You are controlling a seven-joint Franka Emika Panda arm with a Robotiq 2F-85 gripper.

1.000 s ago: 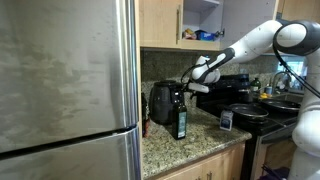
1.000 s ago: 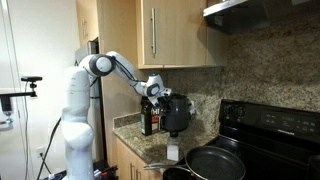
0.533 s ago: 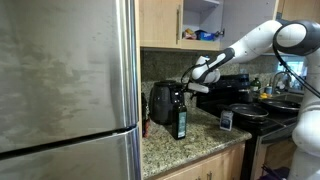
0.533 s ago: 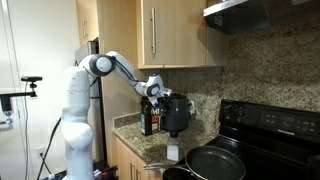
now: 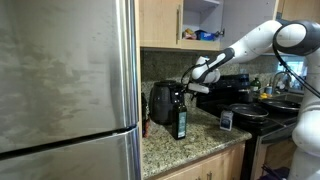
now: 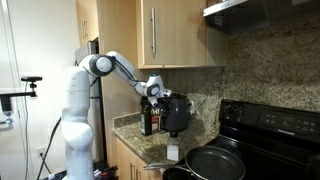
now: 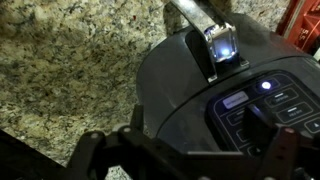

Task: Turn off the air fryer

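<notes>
A speckled granite surface runs between a steel fridge and a black stove. In an exterior view the air fryer stands far back against the wall, with a dark bottle just in front and the gripper over its top. In an exterior view past the stove, the gripper hangs at the air fryer's upper left edge. In the wrist view the jaws stand apart above the glossy lid, with a lit control panel to the right and a handle beyond. The body looks rigid, slick and heavy enough to stay put, so it likely wants no grasp, only a light fingertip press on the panel. Against the earlier frames, nothing has visibly moved.
</notes>
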